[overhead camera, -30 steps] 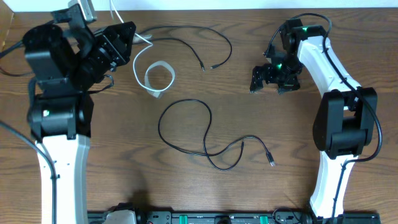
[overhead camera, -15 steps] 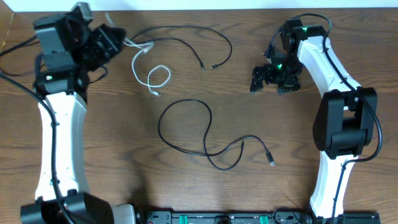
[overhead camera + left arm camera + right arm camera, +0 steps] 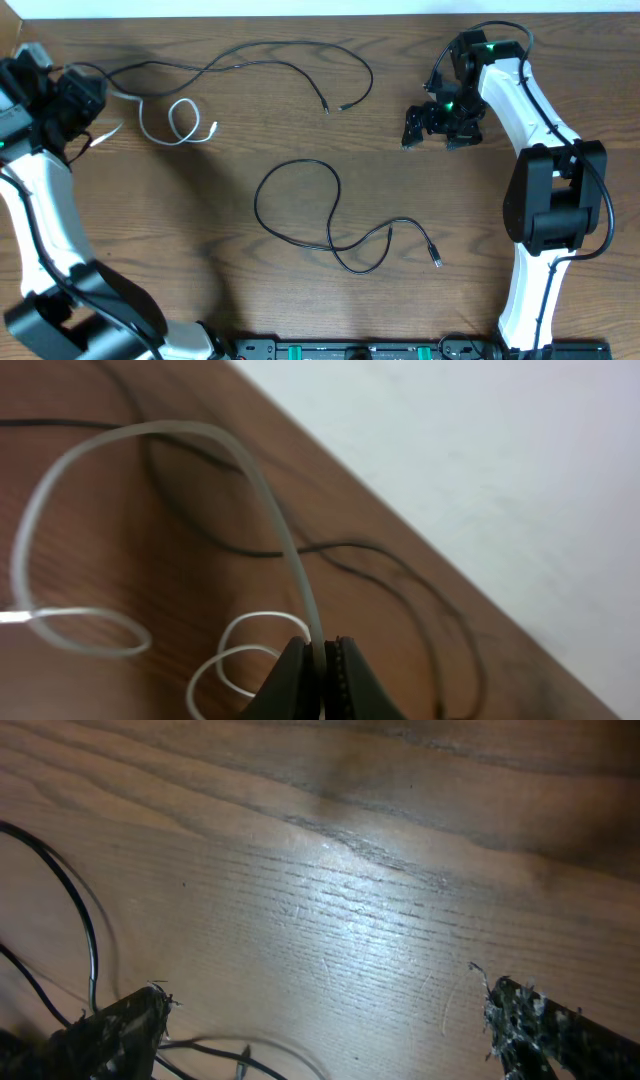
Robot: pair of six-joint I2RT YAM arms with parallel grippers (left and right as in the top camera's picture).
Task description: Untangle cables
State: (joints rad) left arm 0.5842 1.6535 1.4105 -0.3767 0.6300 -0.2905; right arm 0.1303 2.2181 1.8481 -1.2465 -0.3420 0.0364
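White cable (image 3: 165, 142) looped at ten o'clock on the table (image 3: 200, 260), pinched between the closed fingers of the left gripper (image 3: 322, 660), first black cable (image 3: 285, 63) trailing across twelve o'clock, second black cable (image 3: 334, 205) curled mid-table, right gripper (image 3: 437, 135) at two o'clock, fingers spread wide, holding nothing.

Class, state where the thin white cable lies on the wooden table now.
Overhead view, far-left top: the thin white cable curls beside the left gripper, which pinches it, below the long black cable.
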